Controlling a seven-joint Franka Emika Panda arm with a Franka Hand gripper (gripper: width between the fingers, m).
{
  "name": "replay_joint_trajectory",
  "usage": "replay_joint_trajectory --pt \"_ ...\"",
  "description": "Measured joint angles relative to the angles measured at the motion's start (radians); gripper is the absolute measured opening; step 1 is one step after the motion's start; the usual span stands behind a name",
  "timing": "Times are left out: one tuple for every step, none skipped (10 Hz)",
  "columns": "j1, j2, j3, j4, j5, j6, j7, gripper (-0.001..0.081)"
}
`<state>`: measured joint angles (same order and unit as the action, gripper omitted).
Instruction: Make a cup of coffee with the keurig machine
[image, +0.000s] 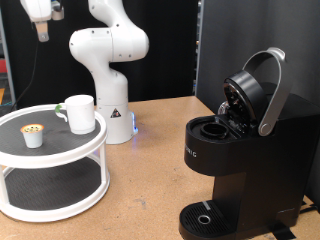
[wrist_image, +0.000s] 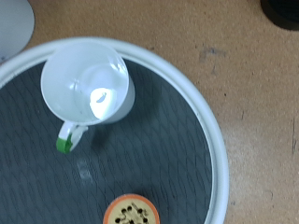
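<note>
**Gripper cut off at the frame's top; one cup and one pod seen on the tiered stand**

In the exterior view only the lower tip of the gripper (image: 40, 22) is caught at the top left corner, high above the stand; its fingers are cropped and blurred, so whether they are spread or closed cannot be told, and nothing is seen between them. No fingers are shown in the wrist view.

One cup (image: 80, 113) is counted, standing upright on the upper shelf of a white two-tier round stand (image: 60, 150), at the exterior view's left. Seen from above, the cup (wrist_image: 87, 80) is shown empty, with green on its handle. One small pod (image: 34, 135) with a tan top is set near it on the same dark mat, apart from the cup; in the wrist view the pod (wrist_image: 130, 212) is cut off by the frame edge.

One keurig machine (image: 235, 165) is placed at the exterior view's right, its lid raised and the pod chamber exposed. Its round drip tray (image: 205, 217) is bare.

Everything is set on a brown wooden tabletop (image: 150, 170); a black curtain is hung behind.
</note>
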<state>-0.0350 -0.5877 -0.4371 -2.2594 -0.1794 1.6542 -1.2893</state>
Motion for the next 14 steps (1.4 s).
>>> replay_joint_trajectory --pt "-0.007 0.000 -0.001 -0.019 -0.026 0.033 0.000 0.0808" --pt "-0.014 0.001 -0.004 -0.039 -0.043 0.062 0.000 0.0808" --pt "-0.018 0.002 -0.011 -0.054 -0.048 0.078 -0.002 0.0808" --pt "-0.018 0.003 -0.019 -0.062 -0.044 0.078 -0.012 0.0808" --pt "-0.016 0.004 -0.031 -0.063 -0.033 0.065 -0.047 0.0808" --pt "-0.013 0.004 -0.038 -0.063 -0.022 0.056 -0.075 0.0808" --pt "-0.014 0.004 -0.036 -0.063 -0.024 0.056 -0.067 0.0808" --pt "-0.015 0.004 -0.036 -0.069 -0.025 0.072 -0.063 0.0808" --pt "-0.017 0.005 -0.036 -0.087 -0.038 0.098 -0.056 0.0808" --pt "-0.020 0.006 -0.036 -0.115 -0.060 0.129 -0.041 0.0808" --pt "-0.025 0.009 -0.036 -0.146 -0.089 0.167 -0.022 0.0808" --pt "-0.031 0.014 -0.037 -0.179 -0.116 0.212 -0.008 0.0808" --pt "-0.038 0.020 -0.039 -0.212 -0.137 0.258 0.001 0.0808" --pt "-0.045 0.028 -0.044 -0.239 -0.149 0.302 0.007 0.0808"
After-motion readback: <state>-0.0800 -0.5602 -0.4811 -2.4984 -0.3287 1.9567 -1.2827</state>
